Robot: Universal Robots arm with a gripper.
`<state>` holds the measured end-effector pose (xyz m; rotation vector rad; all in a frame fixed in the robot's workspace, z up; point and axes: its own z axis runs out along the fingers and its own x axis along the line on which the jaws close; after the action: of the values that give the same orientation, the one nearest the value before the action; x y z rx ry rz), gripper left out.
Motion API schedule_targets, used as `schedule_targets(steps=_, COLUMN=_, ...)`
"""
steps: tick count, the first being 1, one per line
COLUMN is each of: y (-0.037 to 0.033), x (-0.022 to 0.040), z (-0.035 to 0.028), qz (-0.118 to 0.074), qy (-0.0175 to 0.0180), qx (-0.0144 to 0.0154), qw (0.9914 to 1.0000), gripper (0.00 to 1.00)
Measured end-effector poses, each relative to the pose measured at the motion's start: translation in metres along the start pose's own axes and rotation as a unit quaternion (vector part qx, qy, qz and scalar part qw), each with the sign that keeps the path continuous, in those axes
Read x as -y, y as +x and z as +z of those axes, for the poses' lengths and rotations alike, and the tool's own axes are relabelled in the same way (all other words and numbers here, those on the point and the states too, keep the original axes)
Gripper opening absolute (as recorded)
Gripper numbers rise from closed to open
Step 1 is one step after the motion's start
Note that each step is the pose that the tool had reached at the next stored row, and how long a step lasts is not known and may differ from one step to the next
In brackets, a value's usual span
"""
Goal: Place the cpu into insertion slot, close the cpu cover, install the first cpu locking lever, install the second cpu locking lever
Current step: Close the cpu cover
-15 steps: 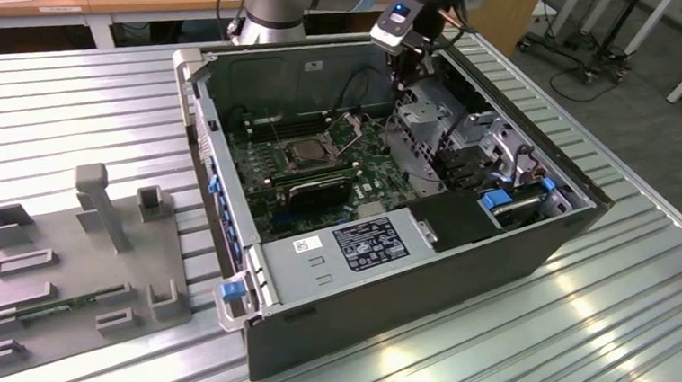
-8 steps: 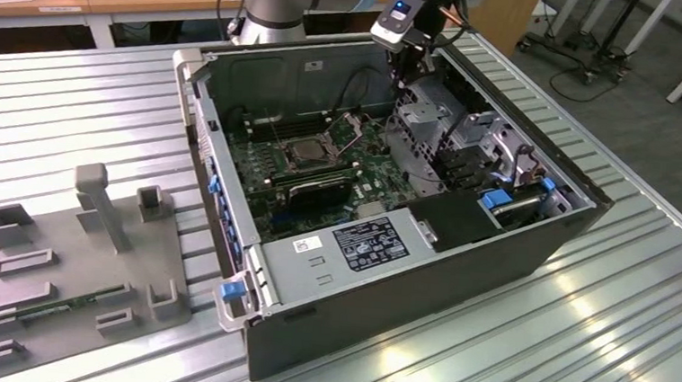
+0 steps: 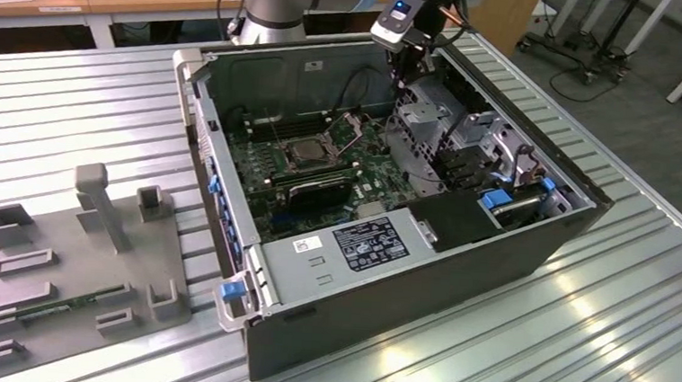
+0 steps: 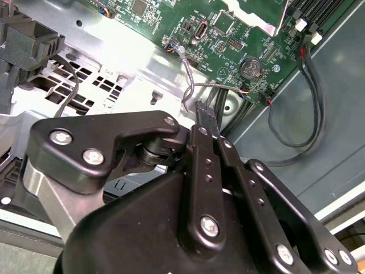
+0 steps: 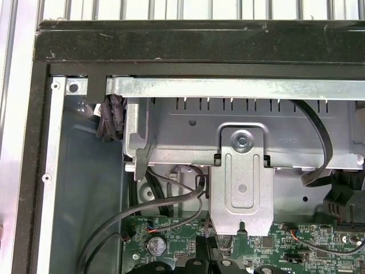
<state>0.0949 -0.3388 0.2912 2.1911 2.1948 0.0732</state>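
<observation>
Though nothing shows between them, the gripper's (image 4: 201,109) fingers (image 4: 206,171) are pressed together into one narrow tip in the second wrist view, hanging over a thin grey cable (image 4: 185,71) beside the edge of the green motherboard (image 4: 228,51). Just beyond the tip, in the first wrist view, stands a silvery metal bracket (image 5: 239,194). In the exterior view the gripper (image 3: 412,70) hangs at the far side of the open computer case (image 3: 431,278). It is well apart from the cpu cover (image 3: 307,156), which stands open above the socket mid-board. The cpu sits in the socket.
</observation>
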Motion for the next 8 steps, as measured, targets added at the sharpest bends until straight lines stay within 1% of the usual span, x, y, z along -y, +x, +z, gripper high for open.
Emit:
schedule_targets(steps=2, y=0.0, x=0.0001, z=0.0, qz=0.0, qy=0.0, qx=0.0, qw=1.0, gripper=0.1)
schedule_targets(steps=4, y=0.0, x=0.0018, z=0.0, qz=0.0, qy=0.0, qx=0.0001, qw=1.0, gripper=0.1)
schedule_targets(steps=6, y=0.0, x=0.0054, z=0.0001, qz=0.0, qy=0.0, qx=0.0, qw=1.0, gripper=0.1)
schedule_targets(steps=8, y=0.0, x=0.0108, z=0.0001, qz=0.0, qy=0.0, qx=0.0001, qw=1.0, gripper=0.1)
